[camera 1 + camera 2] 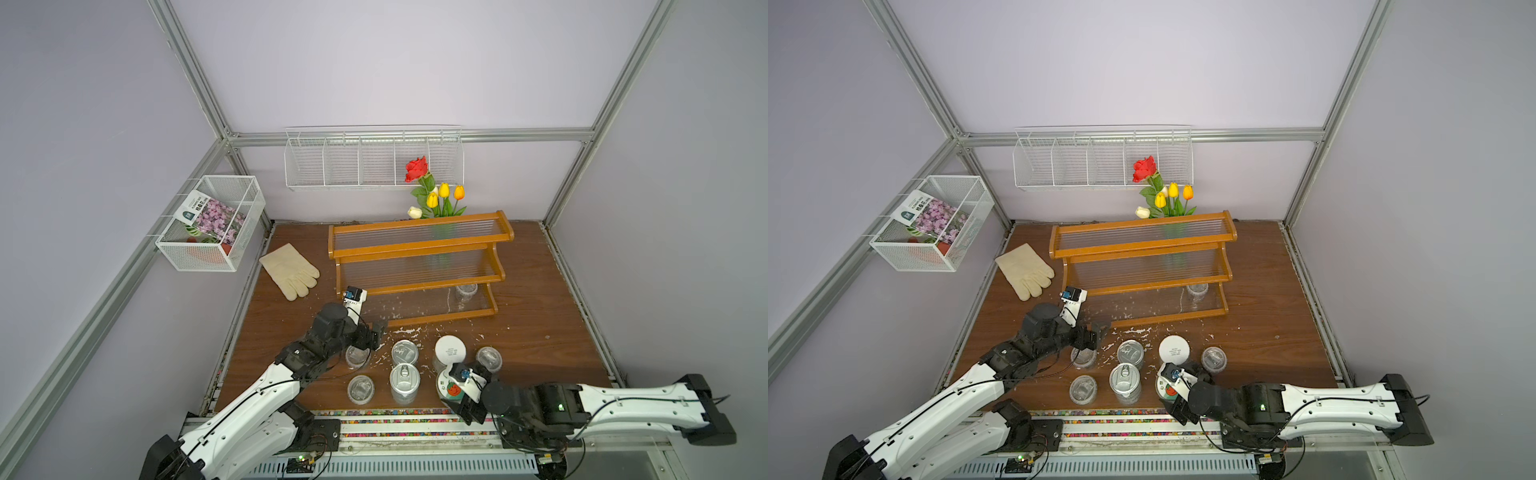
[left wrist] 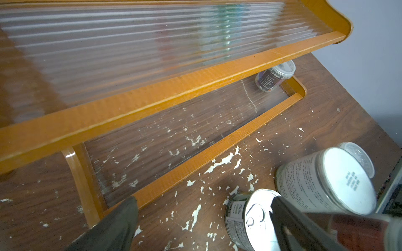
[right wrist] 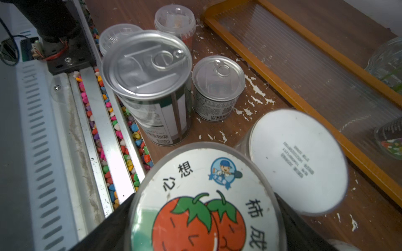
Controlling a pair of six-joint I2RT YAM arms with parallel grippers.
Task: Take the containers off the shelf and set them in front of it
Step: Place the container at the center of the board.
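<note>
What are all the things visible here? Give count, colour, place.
shelf: one, orange-brown, centre back
clear cups: four, transparent; three before the shelf, one on its lowest tier
tins: two, silver, before the shelf
white-lidded jar: one, beside the tins
fruit-lid jar: one, red-on-white lid, next to the white-lidded jar
glove: one, cream, beside the shelf
flowers: one bunch, mixed colours, behind the shelf
wire rack: one, white, back wall
mesh basket: one, white, side wall
left gripper: black, open, by the shelf's front rail
right gripper: black, closed on the fruit-lid jar
</note>
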